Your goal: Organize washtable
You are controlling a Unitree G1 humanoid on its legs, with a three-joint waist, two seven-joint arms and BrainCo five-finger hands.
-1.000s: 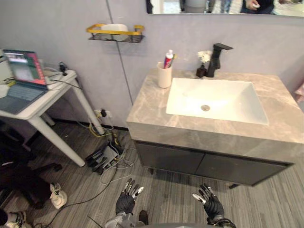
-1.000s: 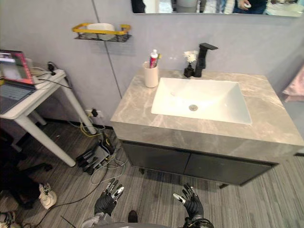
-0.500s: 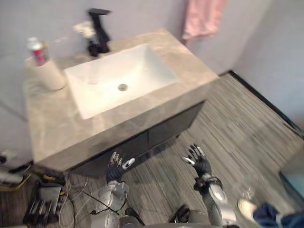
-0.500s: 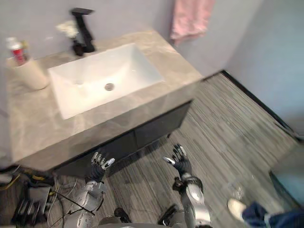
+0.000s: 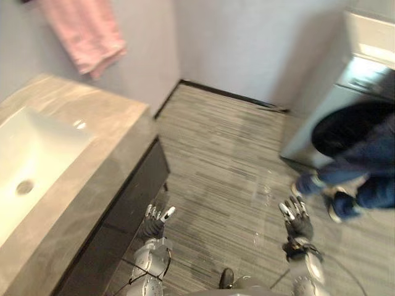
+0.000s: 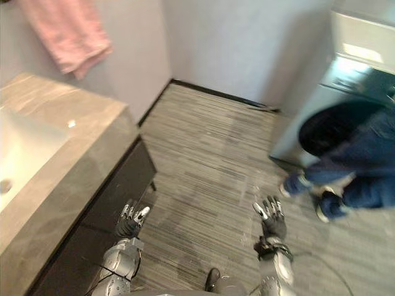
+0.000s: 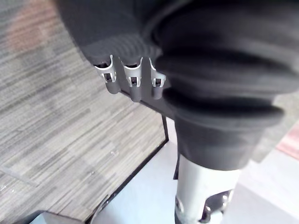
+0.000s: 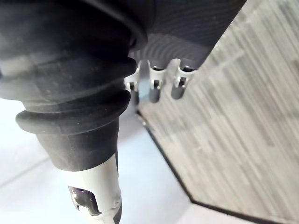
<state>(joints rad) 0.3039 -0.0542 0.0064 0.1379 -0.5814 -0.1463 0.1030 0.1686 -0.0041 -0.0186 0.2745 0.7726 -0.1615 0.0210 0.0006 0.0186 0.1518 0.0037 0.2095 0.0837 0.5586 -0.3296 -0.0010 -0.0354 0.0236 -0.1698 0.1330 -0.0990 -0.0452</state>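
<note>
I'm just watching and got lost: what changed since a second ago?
The camera and both hands swung towards the robot's right: the sink and pink towel now sit at the left, and a person in dark blue has come into view. Nothing was grasped or moved; the left hand and right hand stay low, open, empty.

Left hand (image 5: pixel 153 226) and right hand (image 5: pixel 299 226) low in front, fingers straight and spread, both empty.
</note>
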